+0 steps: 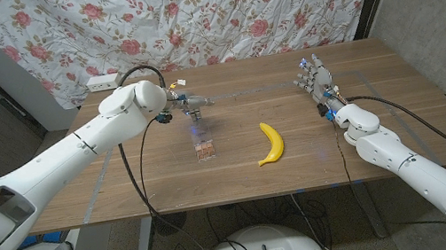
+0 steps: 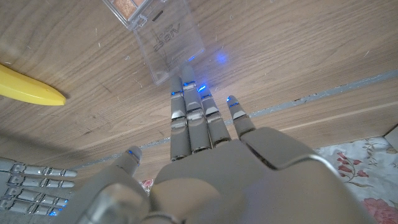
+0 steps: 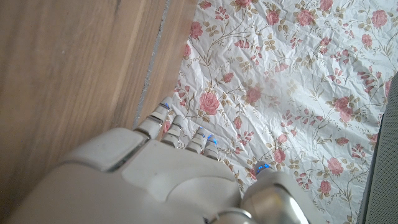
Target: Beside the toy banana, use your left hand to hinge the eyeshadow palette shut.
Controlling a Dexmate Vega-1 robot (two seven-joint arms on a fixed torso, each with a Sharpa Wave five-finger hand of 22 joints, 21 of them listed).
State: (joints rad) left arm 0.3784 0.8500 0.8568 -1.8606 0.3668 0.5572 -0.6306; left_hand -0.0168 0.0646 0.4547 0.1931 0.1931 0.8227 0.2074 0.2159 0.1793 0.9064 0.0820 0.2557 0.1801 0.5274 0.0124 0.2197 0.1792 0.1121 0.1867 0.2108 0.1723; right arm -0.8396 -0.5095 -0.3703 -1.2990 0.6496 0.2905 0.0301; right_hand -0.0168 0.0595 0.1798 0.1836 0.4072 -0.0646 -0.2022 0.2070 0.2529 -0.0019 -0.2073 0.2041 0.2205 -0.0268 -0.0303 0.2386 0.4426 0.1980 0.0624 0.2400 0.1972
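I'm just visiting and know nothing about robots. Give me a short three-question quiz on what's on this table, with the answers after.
1. True or false: the left hand is gripping the toy banana.
2. Which lies nearer the robot's left arm: A) the banana, B) the eyeshadow palette?
3. Fill in: the palette's clear lid is still ____.

Key:
1. False. The left hand hovers with its fingers stretched toward the lid, holding nothing.
2. B. The banana lies on the side of the right hand, which waits near the far edge of the table with its fingers apart.
3. Open.
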